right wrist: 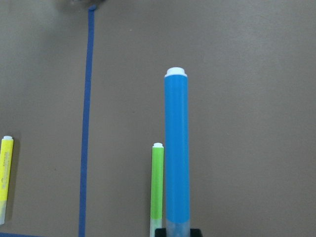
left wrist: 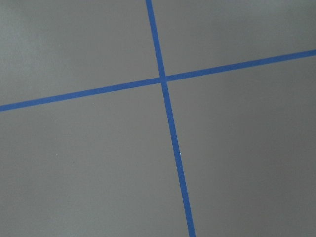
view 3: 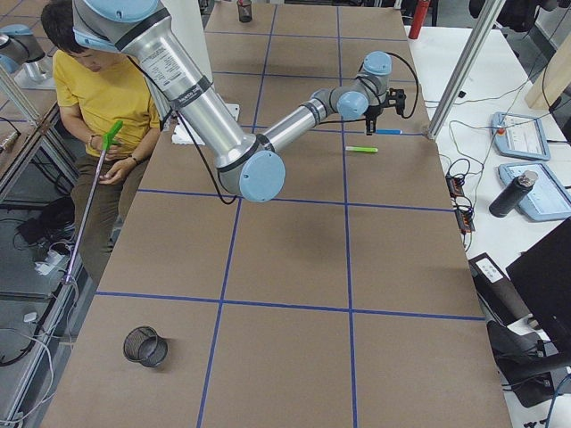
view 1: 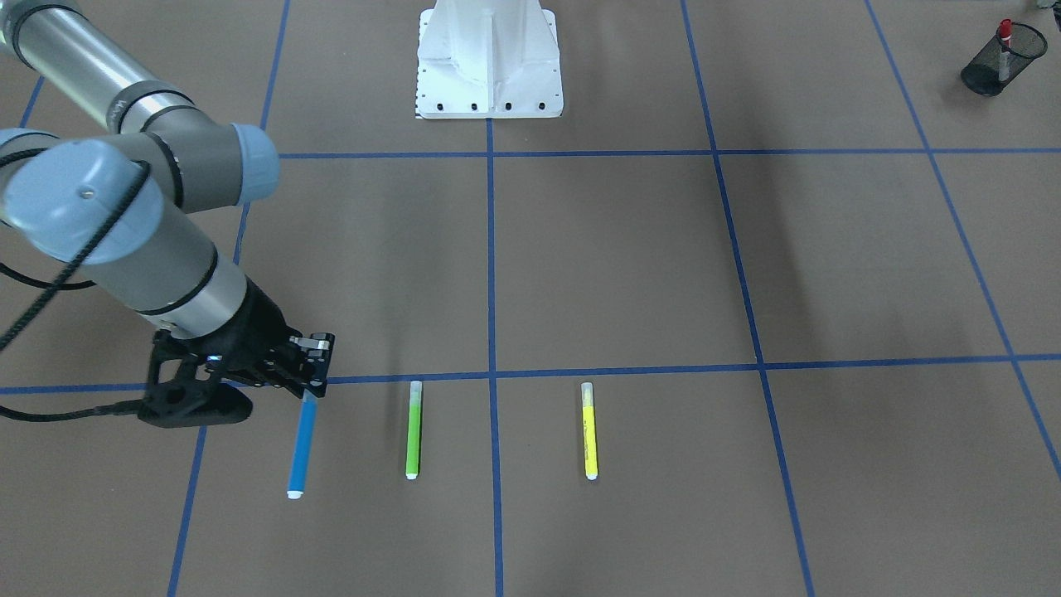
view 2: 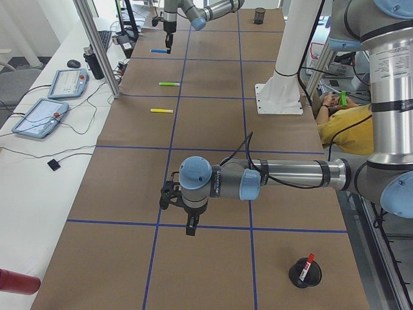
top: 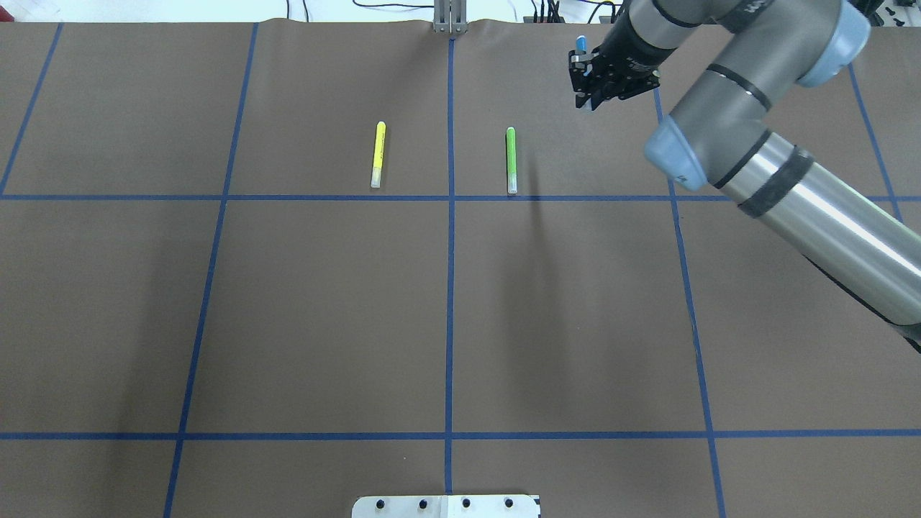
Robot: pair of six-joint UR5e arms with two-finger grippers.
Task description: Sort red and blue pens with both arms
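The right fingers (view 1: 319,383) are closed on the cap end of the blue pen (view 1: 301,448). The pen sticks out from them over the table (view 1: 630,265), near the green marker (view 1: 413,431) and further from the yellow marker (view 1: 589,431). The red pen (view 1: 1005,35) stands in a mesh cup (view 1: 990,70). The left fingers (view 2: 191,227) hang over the table; if they are open, I cannot tell.

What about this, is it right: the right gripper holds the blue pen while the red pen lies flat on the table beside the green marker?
Not quite. The right gripper does hold the blue pen, but the red pen stands in a black mesh cup, far from the green marker. The exterior front-facing view shows it.
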